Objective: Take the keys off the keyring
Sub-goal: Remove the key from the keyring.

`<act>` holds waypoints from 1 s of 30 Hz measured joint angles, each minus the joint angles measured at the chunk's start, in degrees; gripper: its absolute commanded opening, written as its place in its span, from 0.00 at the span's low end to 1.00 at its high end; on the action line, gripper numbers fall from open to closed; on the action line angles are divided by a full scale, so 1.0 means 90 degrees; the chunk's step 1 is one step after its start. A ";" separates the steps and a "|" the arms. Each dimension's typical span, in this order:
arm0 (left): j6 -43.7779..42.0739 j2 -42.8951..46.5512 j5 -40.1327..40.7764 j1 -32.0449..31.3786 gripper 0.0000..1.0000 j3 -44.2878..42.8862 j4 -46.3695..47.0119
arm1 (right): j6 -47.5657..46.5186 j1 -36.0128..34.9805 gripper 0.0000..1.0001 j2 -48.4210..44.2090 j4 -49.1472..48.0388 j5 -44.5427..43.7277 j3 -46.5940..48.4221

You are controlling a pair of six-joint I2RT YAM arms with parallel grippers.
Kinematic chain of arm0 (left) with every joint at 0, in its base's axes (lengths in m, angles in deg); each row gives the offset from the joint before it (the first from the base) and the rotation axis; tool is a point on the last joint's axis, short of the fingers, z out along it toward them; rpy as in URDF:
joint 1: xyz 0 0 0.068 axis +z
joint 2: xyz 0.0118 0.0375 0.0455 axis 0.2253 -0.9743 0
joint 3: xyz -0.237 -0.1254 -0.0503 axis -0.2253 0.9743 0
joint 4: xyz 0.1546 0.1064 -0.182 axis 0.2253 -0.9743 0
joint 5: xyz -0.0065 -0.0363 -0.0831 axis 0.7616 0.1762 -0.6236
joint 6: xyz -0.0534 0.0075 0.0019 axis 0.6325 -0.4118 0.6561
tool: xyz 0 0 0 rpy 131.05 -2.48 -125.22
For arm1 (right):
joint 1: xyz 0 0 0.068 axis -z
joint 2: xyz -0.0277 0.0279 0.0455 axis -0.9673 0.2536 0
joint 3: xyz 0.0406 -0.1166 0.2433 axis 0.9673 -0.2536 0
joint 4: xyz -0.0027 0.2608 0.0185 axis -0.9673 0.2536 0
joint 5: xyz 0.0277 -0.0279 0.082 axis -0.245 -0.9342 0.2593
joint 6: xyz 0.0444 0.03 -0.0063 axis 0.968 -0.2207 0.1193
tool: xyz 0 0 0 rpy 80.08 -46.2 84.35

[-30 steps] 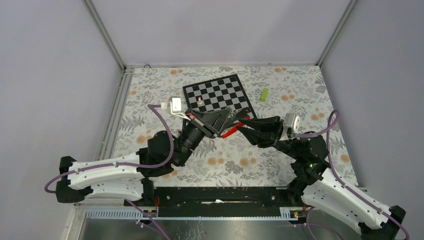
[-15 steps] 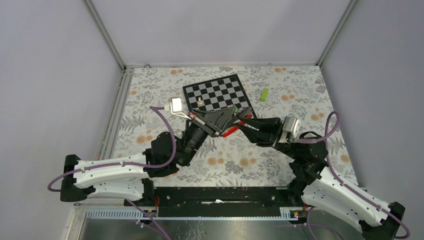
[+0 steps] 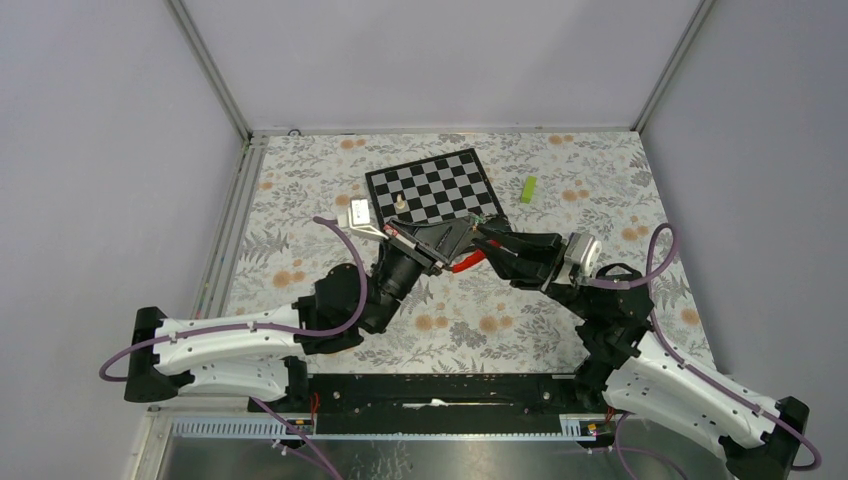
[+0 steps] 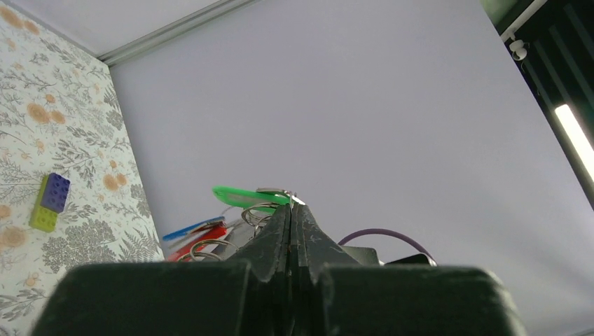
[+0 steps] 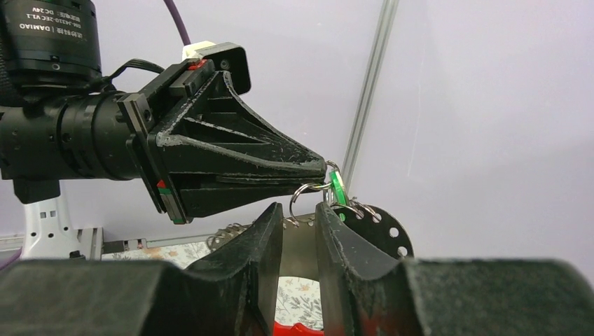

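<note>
My left gripper [image 3: 457, 233] [image 4: 293, 206] is shut, its tips pinching the keyring [image 5: 309, 194] in the air just in front of the chessboard. Silvery rings [image 4: 258, 213], a green-headed key [image 4: 246, 197] [image 5: 337, 187], a blue-headed key [image 4: 191, 228] and the red strap [image 3: 466, 264] [image 4: 204, 239] hang from it. My right gripper [image 3: 481, 231] [image 5: 300, 215] meets it from the right, jaws a narrow gap apart around the hanging ring. A flat silvery piece [image 5: 301, 241] fills that gap; I cannot tell whether the fingers [image 5: 270, 227] touch it.
The chessboard [image 3: 445, 178] lies behind the grippers with a small pale piece [image 3: 400, 203] on it. A lime-green block [image 3: 528, 188] lies to its right. A purple-and-yellow block [image 4: 49, 203] sits on the floral cloth. A black disc with holes [image 5: 384, 225] hangs behind the right fingers.
The right gripper has risen slightly at the left gripper's tips, and its jaws have narrowed. The left arm has shifted slightly right, still shut on the bunch.
</note>
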 measured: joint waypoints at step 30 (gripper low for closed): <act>0.0369 -0.0175 0.0304 0.0017 0.00 -0.0046 0.0097 | -0.0631 -0.0384 0.00 0.0243 -0.0355 -0.1175 -0.0046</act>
